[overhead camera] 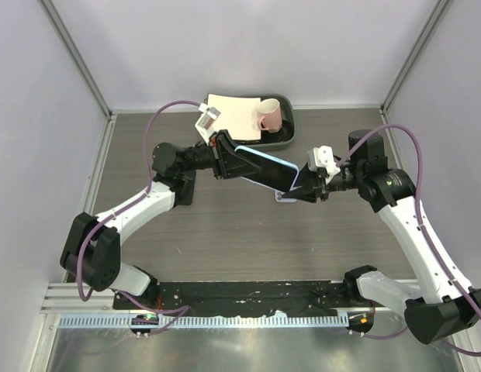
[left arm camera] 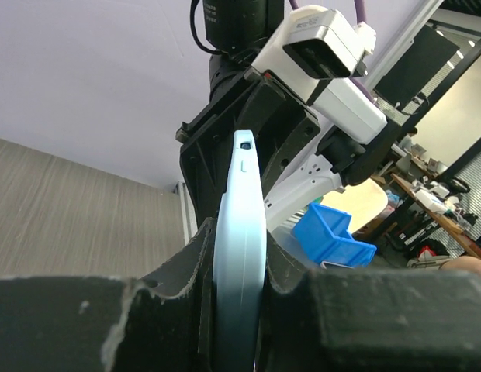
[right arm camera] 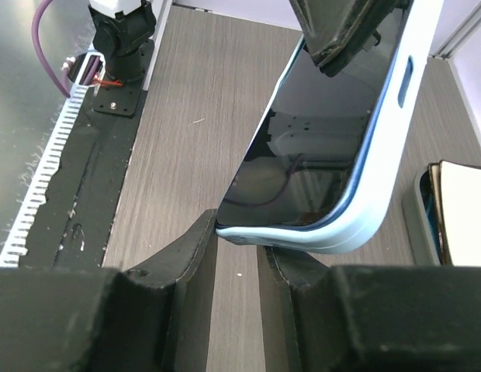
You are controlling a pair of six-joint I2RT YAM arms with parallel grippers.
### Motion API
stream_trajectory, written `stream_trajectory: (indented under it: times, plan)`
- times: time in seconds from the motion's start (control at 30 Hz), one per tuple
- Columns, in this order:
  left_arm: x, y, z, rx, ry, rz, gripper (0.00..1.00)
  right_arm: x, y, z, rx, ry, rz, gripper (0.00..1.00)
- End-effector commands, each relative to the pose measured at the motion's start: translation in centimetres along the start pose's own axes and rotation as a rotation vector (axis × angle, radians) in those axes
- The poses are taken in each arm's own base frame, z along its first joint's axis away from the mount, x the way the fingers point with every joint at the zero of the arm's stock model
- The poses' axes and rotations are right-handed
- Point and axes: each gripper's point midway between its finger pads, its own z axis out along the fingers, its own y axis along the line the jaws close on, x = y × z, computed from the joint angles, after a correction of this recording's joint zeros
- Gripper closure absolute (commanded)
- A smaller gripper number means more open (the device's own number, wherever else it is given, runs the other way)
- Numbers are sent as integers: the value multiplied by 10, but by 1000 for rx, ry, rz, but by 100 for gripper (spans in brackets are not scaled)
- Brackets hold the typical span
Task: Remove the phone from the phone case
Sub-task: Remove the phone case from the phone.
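Left gripper (overhead camera: pixel 223 155) is clamped on 1 end of the phone case (left arm camera: pixel 240 256), its 2 fingers pressing the screen face and the back; right gripper (overhead camera: pixel 302 188) meets the opposite end, fingers (right arm camera: pixel 195 256) set narrowly at a corner, though I cannot tell whether they pinch it; the phone (right arm camera: pixel 318 155) sits inside its case, dark screen showing, raised between both arms above the table (overhead camera: pixel 225 232); behind stands a tray (overhead camera: pixel 289 132) with a pink cup (overhead camera: pixel 268 116).
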Motion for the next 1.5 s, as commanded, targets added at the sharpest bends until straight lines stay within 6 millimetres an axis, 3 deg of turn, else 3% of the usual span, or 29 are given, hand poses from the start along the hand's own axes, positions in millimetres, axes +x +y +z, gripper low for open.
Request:
stream_trajectory:
  times: [0.0,0.1,0.27,0.3,0.37,0.43,0.53,0.7,1.0,1.27,1.3,1.47]
  plan:
    - [-44,-3,1,-42,-135,40,100,-38,24,-6,-81,-91,-239,87]
    - [-44,-7,3,-32,-131,36,100,-39,27,-6,-92,-93,-225,93]
    - [-40,-14,4,-8,-116,50,100,-45,9,-3,-49,-103,-153,97]
    - [-40,-15,4,-8,-116,53,100,-51,3,-2,-28,-114,-106,95]
    - [-39,-16,4,-4,-115,59,100,-48,-5,-2,21,-105,-34,82]
    - [-40,-18,4,1,-118,67,100,-44,-4,-2,31,-99,-17,72]
    - [-40,-20,4,7,-118,73,100,-45,0,1,5,-135,63,64]
    - [-40,-21,4,9,-117,74,100,-46,-2,3,-9,-159,69,60]
    - [-40,-25,3,16,-119,82,100,-44,-43,9,153,-202,152,59]
    - [-39,-25,3,18,-118,82,100,-46,-26,9,68,-199,111,65]
    - [-39,-25,3,18,-120,79,100,-37,-20,9,52,-173,148,65]
    - [-43,-26,6,19,-121,70,100,-28,-9,4,24,-102,-14,64]
